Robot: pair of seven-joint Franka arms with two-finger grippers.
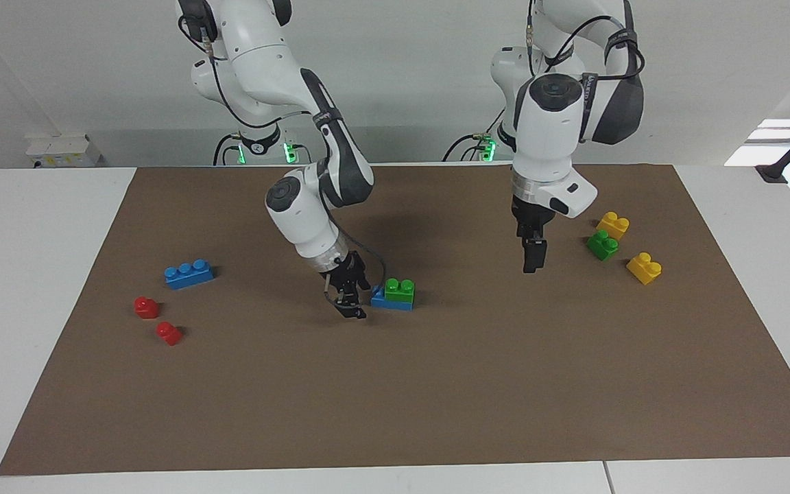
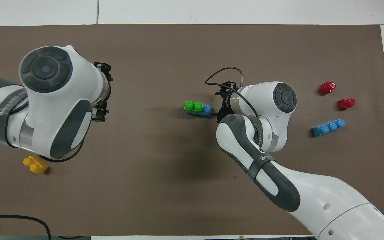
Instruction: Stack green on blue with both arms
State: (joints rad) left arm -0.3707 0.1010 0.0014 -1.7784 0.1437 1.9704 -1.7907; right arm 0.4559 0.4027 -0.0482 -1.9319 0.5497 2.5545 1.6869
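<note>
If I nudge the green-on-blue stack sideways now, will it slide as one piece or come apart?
Probably as one: the green brick sits square on the blue brick, likely pressed onto its studs. The stack is low and wide on the flat brown mat, so tipping looks unlikely. Hard plastic; it should slide stiffly and lightly, perhaps turning if pushed at one end.

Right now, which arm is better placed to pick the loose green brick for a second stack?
Left. The left end effector hangs over the mat beside the loose green brick, at that arm's end. The right end effector sits low by the finished stack mid-table.
</note>
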